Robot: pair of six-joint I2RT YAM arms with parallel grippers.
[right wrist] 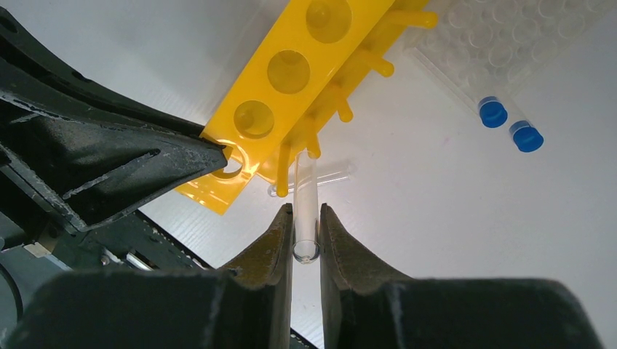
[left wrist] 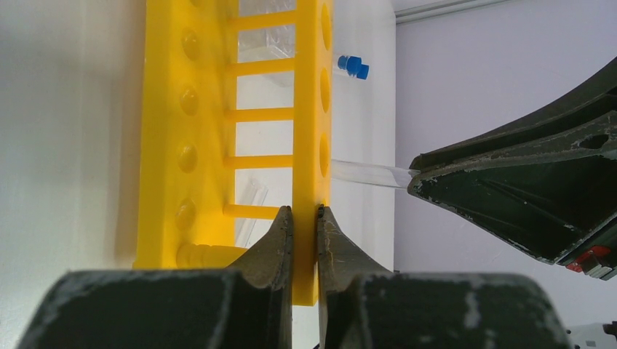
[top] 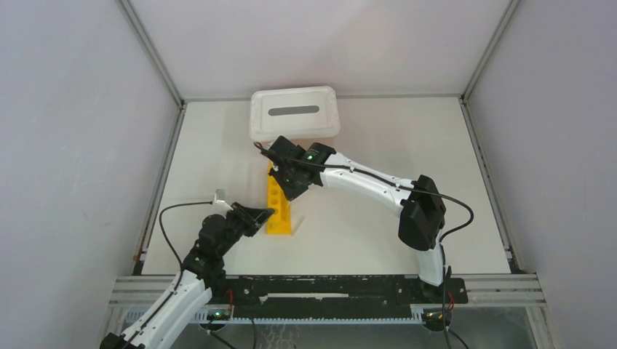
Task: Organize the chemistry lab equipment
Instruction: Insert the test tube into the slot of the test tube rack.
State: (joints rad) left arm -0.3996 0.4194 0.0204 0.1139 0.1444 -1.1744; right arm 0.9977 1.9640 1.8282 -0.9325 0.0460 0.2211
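The long yellow rack (top: 279,209) lies mid-table. My left gripper (top: 260,216) is shut on the near end of its holed plate, the jaws pinching the plate edge (left wrist: 305,218). My right gripper (top: 291,183) hovers over the rack, shut on a clear glass tube (right wrist: 305,182). The tube's far end (left wrist: 364,173) meets the holed plate beside a hole near the gripped end; I cannot tell if it is inside. Two blue-capped tubes (right wrist: 509,125) lie by the clear gridded rack (right wrist: 509,33). Another clear tube (right wrist: 327,177) lies on the table just right of the yellow rack's near end.
A white-lidded bin with a slot (top: 295,113) stands at the back, just beyond the yellow rack. The two grippers are close together over the rack's near end. Walls enclose the table on the left, the right and the back.
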